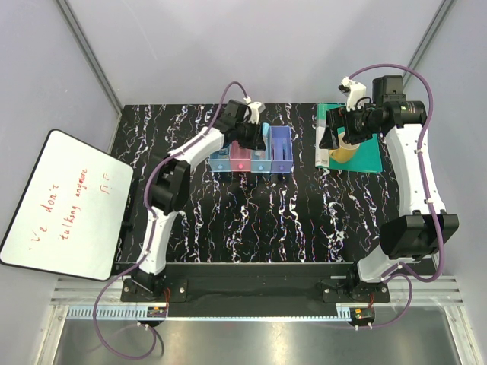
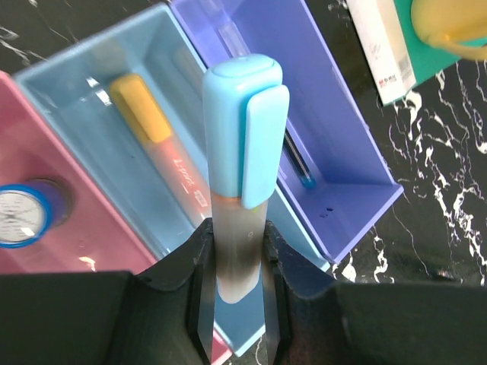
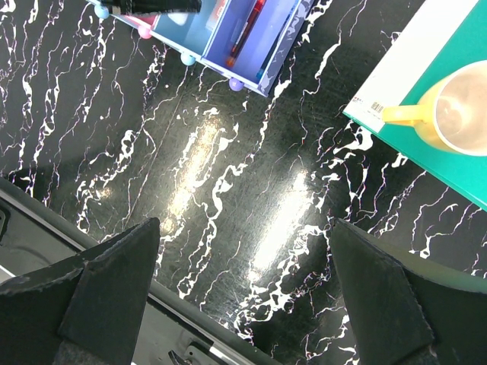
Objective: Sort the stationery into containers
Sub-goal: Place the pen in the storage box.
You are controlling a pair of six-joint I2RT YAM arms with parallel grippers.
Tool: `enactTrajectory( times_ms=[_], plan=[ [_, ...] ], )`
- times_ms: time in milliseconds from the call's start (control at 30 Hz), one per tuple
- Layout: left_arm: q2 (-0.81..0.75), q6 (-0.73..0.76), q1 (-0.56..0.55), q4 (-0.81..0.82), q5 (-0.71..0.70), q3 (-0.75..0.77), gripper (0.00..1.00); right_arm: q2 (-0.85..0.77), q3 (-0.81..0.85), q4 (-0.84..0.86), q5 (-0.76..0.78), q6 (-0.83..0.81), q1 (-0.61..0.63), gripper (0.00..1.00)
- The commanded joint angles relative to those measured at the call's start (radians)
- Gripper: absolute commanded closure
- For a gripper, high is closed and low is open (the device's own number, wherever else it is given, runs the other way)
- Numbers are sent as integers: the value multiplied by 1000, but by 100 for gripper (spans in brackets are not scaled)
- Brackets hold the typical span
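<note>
My left gripper (image 2: 237,304) is shut on the grey barrel of a highlighter with a light blue cap (image 2: 242,137). It holds the highlighter upright-tilted over the blue bin (image 2: 84,114), where an orange-yellow stick (image 2: 148,114) lies. The pink bin (image 2: 91,243) holds a short blue cylinder (image 2: 19,217). The purple bin (image 2: 335,91) holds a thin pen (image 2: 295,163). In the top view the four bins (image 1: 281,148) stand in a row, with the left gripper (image 1: 255,125) above them. My right gripper (image 3: 243,304) is open and empty, raised near the green book (image 1: 369,156).
A yellow mug (image 3: 460,103) stands on the green book (image 3: 426,152) at the back right. A whiteboard (image 1: 65,201) lies off the table's left edge. The purple bin's corner (image 3: 262,46) shows in the right wrist view.
</note>
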Motion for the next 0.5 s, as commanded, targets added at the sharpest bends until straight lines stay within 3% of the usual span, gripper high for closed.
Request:
enactTrajectory(
  times_ms=[0,67,167,200,300,467],
  plan=[
    [5,-15,-13,37,38,-15,100,-44,-3,31,2,-3,0,0],
    [3,-19,-15,36,38,-30,100,-44,0,29,2,-3,0,0],
    [0,-15,-15,26,32,-34,77,-44,3,29,7,-5,-2,0],
    [-2,-13,-15,28,31,-35,62,-47,4,29,7,-5,-1,0],
    [-8,-12,-15,26,14,-28,42,-47,-2,31,8,-5,-2,0],
    [-20,-13,-10,26,-6,-9,37,-58,-7,32,14,-6,-2,0]
  ],
)
